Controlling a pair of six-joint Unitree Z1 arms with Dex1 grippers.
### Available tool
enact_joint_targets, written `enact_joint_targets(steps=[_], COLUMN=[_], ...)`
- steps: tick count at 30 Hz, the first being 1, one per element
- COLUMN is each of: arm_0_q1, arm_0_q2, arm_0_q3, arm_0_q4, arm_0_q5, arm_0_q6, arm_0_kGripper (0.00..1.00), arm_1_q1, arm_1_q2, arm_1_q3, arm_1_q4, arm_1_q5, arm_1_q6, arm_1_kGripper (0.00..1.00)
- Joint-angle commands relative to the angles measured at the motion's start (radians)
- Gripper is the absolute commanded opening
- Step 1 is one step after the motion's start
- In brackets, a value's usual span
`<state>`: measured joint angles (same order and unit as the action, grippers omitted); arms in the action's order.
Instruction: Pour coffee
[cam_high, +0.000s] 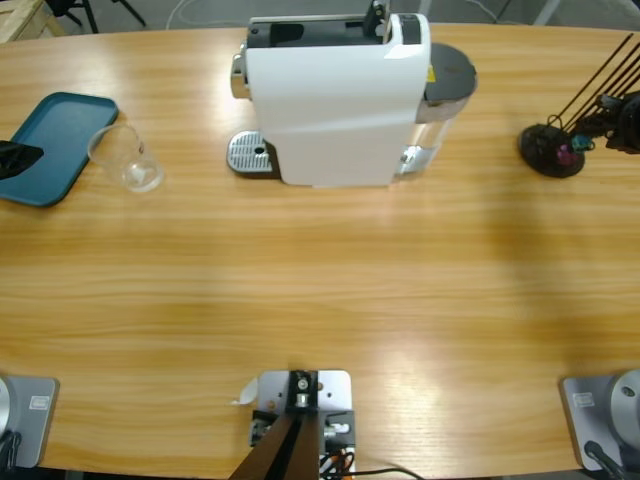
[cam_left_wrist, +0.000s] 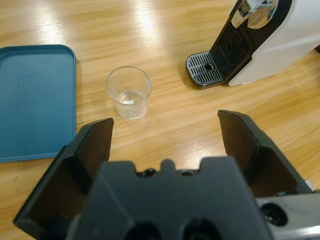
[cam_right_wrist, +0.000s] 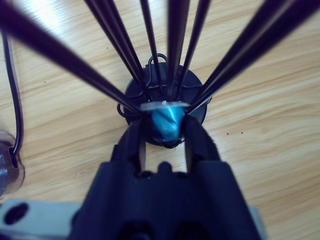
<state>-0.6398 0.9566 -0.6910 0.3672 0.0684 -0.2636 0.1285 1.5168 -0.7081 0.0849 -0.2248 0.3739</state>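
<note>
A clear empty glass (cam_high: 128, 158) stands on the table beside a teal tray (cam_high: 60, 135); no coffee shows in it. The white coffee machine (cam_high: 335, 100) stands at the back middle, its drip grate (cam_high: 250, 155) facing left. My left gripper (cam_left_wrist: 165, 122) is open and hangs short of the glass (cam_left_wrist: 129, 92), with nothing between its fingers. In the high view a dark shape shows over the tray at the left edge. My right gripper (cam_right_wrist: 165, 125) is shut on a blue capsule (cam_right_wrist: 165, 120) low in a black wire capsule rack (cam_high: 550, 150).
The rack's black rods (cam_right_wrist: 125, 50) fan out around my right gripper. A clear water tank (cam_high: 445, 95) sits on the machine's right side. A black cable (cam_right_wrist: 12, 100) runs along the left of the right wrist view.
</note>
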Motion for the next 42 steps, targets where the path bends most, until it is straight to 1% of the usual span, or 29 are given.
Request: enact_joint_targets(steps=[1,7,11,14,15,17,19,23,30,32,35,38,40,42], arm_0_q1=[-0.008,-0.008,-0.008,-0.008,-0.008,-0.008,-0.008,-0.008,-0.008,-0.008,-0.008,-0.008,-0.008,-0.008], arm_0_q2=[-0.012,-0.012,-0.012,-0.025,-0.036,-0.038,-0.038,-0.036,-0.047,-0.045,-0.044,-0.041,-0.035,-0.034], arm_0_q3=[0.044,0.044,0.044,0.042,0.044,0.045,0.045,0.045,0.045,0.047,0.052,0.058,0.062,0.068], arm_0_q4=[-0.011,-0.011,-0.011,-0.011,-0.012,-0.014,-0.017,-0.018,-0.020,-0.022,-0.030,-0.041,-0.051,-0.065], arm_0_q5=[0.016,0.016,0.016,0.012,0.010,0.010,0.010,0.008,0.007,0.005,-0.017,-0.039,-0.060,-0.079], arm_0_q6=[-0.005,-0.005,-0.005,-0.005,-0.005,-0.005,-0.005,-0.005,-0.005,-0.005,-0.003,-0.002,0.003,0.014], arm_0_kGripper=[0.899,0.899,0.899,0.903,0.916,0.972,0.996,0.996,0.996,1.000,1.000,1.000,1.000,0.992], arm_1_q1=[0.008,0.008,0.018,0.040,0.049,0.071,0.082,0.099,0.140,0.185,0.345,0.498,0.596,0.667], arm_1_q2=[0.041,0.032,-0.032,-0.098,-0.115,-0.140,-0.163,-0.214,-0.293,-0.327,-0.350,-0.352,-0.346,-0.314], arm_1_q3=[0.016,0.016,0.010,-0.004,-0.019,-0.046,-0.069,-0.161,-0.322,-0.347,-0.373,-0.402,-0.423,-0.435], arm_1_q4=[-0.010,-0.005,0.026,0.093,0.117,0.158,0.185,0.267,0.464,0.496,0.508,0.521,0.517,0.513], arm_1_q5=[-0.028,-0.028,-0.030,-0.041,-0.049,-0.068,-0.074,-0.085,-0.116,-0.111,-0.073,-0.001,0.047,0.125], arm_1_q6=[0.013,0.014,0.014,0.013,0.013,0.013,0.013,-0.003,-0.030,-0.074,-0.222,-0.356,-0.474,-0.637], arm_1_kGripper=[0.000,0.000,0.000,0.000,0.000,0.000,0.000,0.000,0.000,0.000,0.000,0.000,0.000,0.000])
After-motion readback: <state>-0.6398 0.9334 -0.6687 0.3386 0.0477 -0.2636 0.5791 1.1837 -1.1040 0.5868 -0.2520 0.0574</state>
